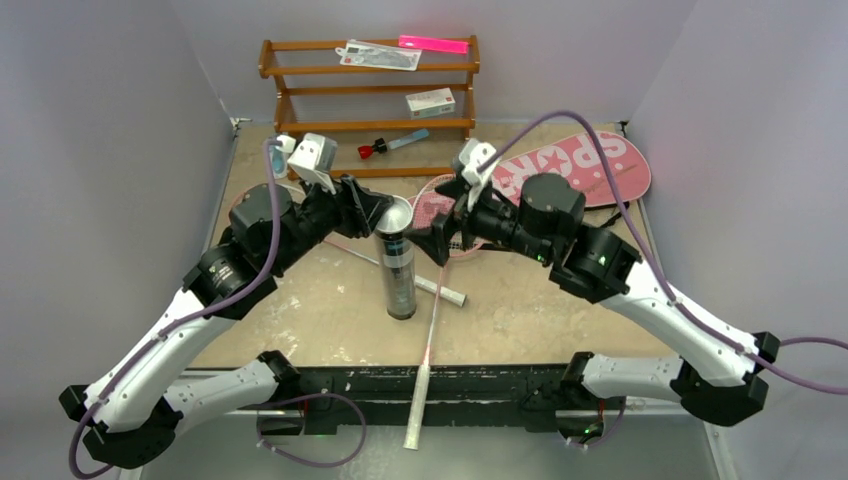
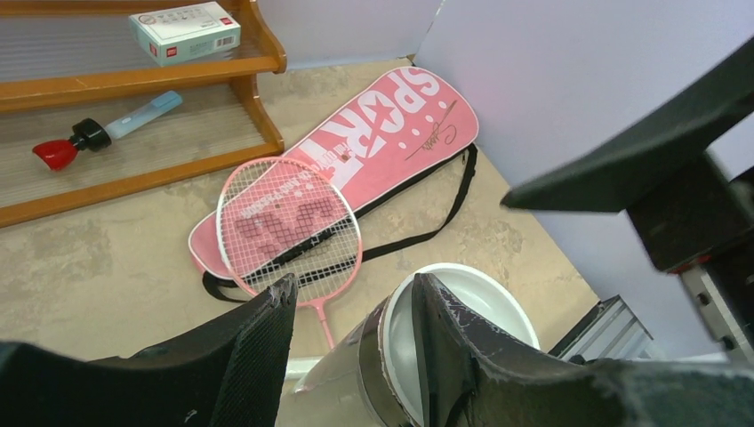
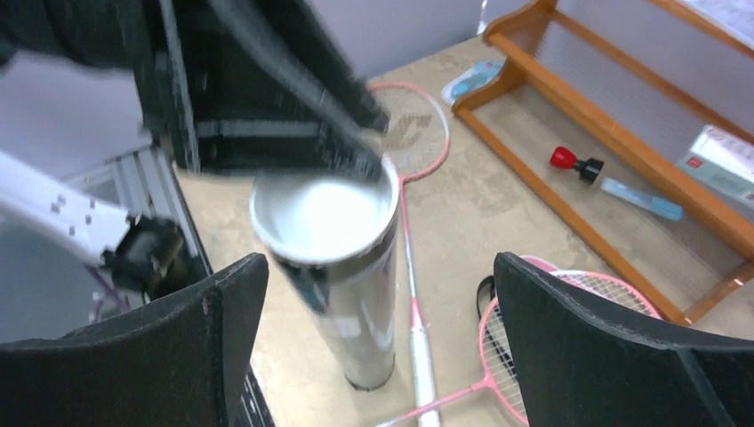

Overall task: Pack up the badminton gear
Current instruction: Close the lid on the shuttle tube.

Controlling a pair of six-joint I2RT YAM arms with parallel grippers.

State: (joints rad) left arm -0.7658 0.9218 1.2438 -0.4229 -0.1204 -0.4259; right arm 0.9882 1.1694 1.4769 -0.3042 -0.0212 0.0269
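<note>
Black tube [image 1: 400, 265] is standing upright right between the two grippers in the top view. The left gripper [image 1: 383, 208] is sitting on the tube's rim and looks to be holding its fingers apart. The right gripper [image 1: 440, 240] is hanging wide open just beside it. One racket [image 1: 430, 330] is lying under the right gripper's tips, and the pink bag [image 1: 585, 165] is lying flat well behind that gripper.

Left wrist view: one finger [image 2: 445, 338] is passing over the tube's mouth while the other is riding outside. The racket [image 2: 289, 222] and bag [image 2: 391, 142] are out ahead of the fingertips.

Right wrist view: the right gripper's [image 3: 378, 267] fingers are spreading far apart with the tube [image 3: 333, 267] close in front. The inside is looking white but blurry, so I can't tell what's in there.

My worry is that the tube is tall and narrow and only standing on the table. A nudge from the open fingers, or a slipping pinch, could be tipping it over onto the rackets.
</note>
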